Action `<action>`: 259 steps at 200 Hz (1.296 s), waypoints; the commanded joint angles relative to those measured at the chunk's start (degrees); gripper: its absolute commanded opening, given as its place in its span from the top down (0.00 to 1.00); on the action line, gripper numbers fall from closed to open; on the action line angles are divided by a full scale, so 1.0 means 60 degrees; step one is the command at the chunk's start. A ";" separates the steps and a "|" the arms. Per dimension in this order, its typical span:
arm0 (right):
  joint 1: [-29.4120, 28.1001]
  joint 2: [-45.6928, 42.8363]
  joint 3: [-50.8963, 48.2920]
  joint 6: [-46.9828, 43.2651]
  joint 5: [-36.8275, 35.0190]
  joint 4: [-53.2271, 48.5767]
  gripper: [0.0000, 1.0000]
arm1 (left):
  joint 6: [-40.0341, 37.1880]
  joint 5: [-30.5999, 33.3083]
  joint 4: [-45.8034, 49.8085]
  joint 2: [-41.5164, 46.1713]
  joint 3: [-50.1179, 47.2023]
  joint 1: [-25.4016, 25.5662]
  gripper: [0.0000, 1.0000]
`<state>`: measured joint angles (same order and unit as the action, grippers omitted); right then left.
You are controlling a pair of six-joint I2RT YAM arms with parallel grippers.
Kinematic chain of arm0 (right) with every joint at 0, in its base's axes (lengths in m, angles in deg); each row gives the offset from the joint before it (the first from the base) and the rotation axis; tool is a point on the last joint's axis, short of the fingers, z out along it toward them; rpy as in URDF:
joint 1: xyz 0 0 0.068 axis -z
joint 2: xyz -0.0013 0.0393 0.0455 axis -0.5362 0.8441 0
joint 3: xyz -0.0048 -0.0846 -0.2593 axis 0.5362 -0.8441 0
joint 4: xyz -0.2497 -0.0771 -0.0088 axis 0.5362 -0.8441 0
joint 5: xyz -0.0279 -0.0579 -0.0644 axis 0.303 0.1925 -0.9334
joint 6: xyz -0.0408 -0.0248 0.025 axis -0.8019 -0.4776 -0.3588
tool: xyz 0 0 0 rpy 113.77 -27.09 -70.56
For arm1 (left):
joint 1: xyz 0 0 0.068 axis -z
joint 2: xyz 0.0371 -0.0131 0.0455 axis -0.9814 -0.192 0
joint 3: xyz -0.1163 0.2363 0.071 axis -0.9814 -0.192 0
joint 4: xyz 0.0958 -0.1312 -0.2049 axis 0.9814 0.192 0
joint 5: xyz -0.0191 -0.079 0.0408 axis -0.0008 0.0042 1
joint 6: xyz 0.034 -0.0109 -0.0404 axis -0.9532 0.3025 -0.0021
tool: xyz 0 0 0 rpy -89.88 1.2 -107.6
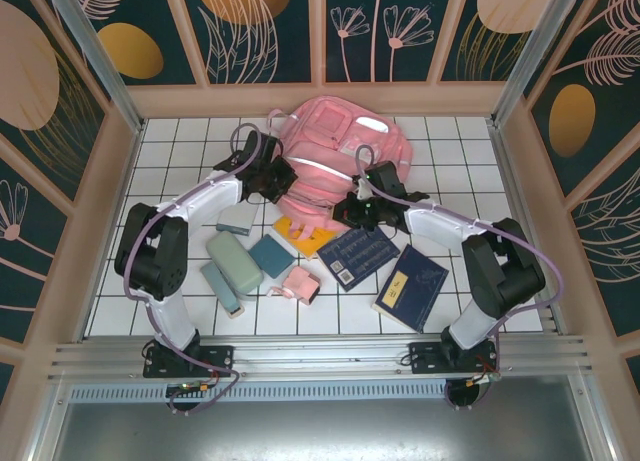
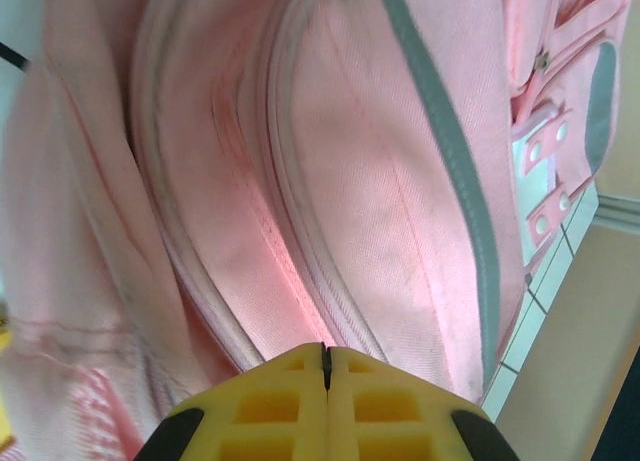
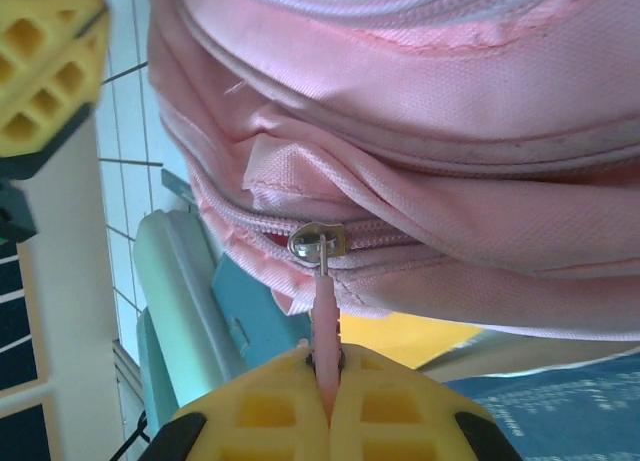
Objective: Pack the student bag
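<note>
**While the right one has the zip, the left one is just clamped on nothing I can see**

Since everything here sits around the student bag [image 1: 340,141], start there: it lies on the white tiled table [image 1: 180,151], at the middle of the far edge, and it's easily the biggest thing on it.

The right gripper [image 1: 352,211] is at the bag's near side. In its wrist view the yellow fingers [image 3: 390,416] are pinched tight on the pink zipper pull [image 3: 325,326], which hangs from the metal slider [image 3: 318,243] on a zipped seam.

The left gripper [image 1: 280,179] is up against the bag's left side. From its own camera the two yellow pads [image 2: 270,406] are pressed flat together with only a thin dark line between them. I can't make out any fabric caught in there. Beyond the tips it's pink cloth, zipper seams, a grey strip and a white buckle clip [image 2: 545,171].

The loose stuff all lies nearer than the bag:
- mint-green cases [image 1: 235,263] toward the near left
- a teal notebook [image 1: 272,253] just beside them
- a small pink pouch [image 1: 300,283] near the middle
- two blue books [image 1: 357,255] toward the near right
- something yellow [image 1: 298,228] partly under the bag's near edge
</note>
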<state>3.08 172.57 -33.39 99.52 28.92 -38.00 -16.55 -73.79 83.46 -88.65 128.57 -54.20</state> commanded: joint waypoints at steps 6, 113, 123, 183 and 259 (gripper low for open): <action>0.0299 -0.0409 -0.0373 -0.0234 -0.0072 -0.0243 1.00 | -0.0398 -0.0079 -0.0142 0.0267 0.0244 0.0032 1.00; 0.0263 -0.0722 0.0383 0.0596 0.1135 0.0430 1.00 | 0.0140 -0.1038 0.0311 0.0612 -0.0620 0.0779 0.38; 0.0230 -0.0715 0.0480 0.0647 0.1158 0.0412 1.00 | 0.0225 -0.1122 0.0224 0.0535 -0.0670 0.0778 0.38; -0.0159 -0.0719 0.0741 0.0992 0.1367 0.0775 1.00 | 0.0338 -0.1074 0.0077 -0.0438 0.0022 0.0827 0.40; -0.0134 -0.0825 0.0675 0.0107 0.0469 -0.0189 1.00 | 0.0413 -0.0298 0.0109 -0.0799 0.0938 0.0731 1.00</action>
<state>2.65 170.71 -31.66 104.15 32.85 -38.06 -14.54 -77.84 85.29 -93.57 131.96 -49.63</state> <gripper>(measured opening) 0.052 0.043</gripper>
